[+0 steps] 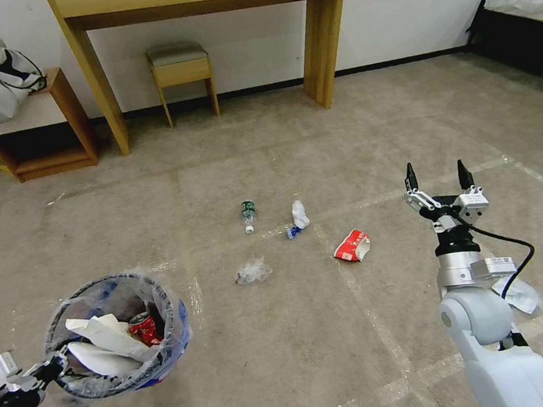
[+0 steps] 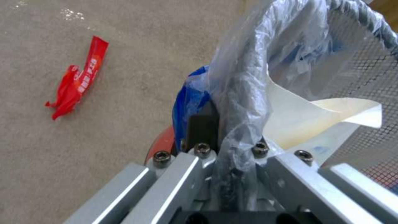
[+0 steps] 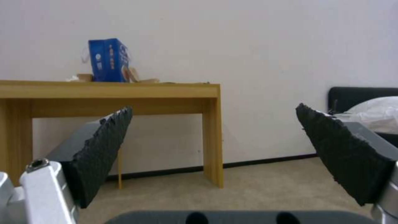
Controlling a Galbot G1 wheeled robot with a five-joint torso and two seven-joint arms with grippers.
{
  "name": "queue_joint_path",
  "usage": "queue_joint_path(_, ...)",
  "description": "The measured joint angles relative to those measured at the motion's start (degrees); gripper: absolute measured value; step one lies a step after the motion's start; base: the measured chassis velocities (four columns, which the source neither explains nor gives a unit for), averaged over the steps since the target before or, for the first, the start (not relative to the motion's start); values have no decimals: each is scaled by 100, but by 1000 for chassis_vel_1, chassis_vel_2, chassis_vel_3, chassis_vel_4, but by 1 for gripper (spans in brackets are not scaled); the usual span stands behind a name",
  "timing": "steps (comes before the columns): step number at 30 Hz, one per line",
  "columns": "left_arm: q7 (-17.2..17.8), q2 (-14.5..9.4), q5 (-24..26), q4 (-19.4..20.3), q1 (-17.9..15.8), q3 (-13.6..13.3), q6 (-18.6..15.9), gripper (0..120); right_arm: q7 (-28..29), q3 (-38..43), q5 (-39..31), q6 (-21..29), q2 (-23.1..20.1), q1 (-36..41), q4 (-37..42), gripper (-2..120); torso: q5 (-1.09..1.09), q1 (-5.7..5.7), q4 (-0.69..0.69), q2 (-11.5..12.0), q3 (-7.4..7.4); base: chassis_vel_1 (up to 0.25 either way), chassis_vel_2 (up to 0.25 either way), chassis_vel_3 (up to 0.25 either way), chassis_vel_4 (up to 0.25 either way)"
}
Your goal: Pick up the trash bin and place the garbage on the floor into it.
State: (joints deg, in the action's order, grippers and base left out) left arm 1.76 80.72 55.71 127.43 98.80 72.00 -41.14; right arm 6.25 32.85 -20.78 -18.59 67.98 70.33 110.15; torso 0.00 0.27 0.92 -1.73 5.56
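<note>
1. Head view: the left hand (image 1: 43, 372) is clamped on the near rim of the trash bin (image 1: 115, 332), holding it low at the robot's left above the floor (image 1: 283, 353). The bin looks light: a thin mesh wall on a red base, lined with crinkly clear-and-blue plastic, so the rim is the sound place to grip, though the film under the fingers may slip.
2. Inside lie folded white paper (image 1: 100, 342) and a crushed red can (image 1: 144, 327), both light.
3. The right hand (image 1: 438, 174) hangs above the floor at the right, fingers spread wide and empty, pointing toward the far wall.
4. Garbage on the carpet ahead: a small green-labelled bottle (image 1: 248, 215), rigid and round, likely to roll, best taken across its body; a crumpled white-and-blue wrapper (image 1: 297, 217); clear crinkled plastic (image 1: 252, 271), soft and slippery; a flattened red-and-white carton (image 1: 352, 246), stiff at its edges.
5. Left wrist view: a red wrapper (image 2: 76, 82), thin and limp, lies flat on the carpet beside the bin.
</note>
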Motion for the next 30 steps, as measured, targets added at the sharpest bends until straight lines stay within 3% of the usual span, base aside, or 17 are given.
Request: queue_joint_path(30,-64,1,-73,-47,2,-18,20,1,16,-49,132,-79,40,60,-60,100,2,1,0,0,1,-113,119,119,-113)
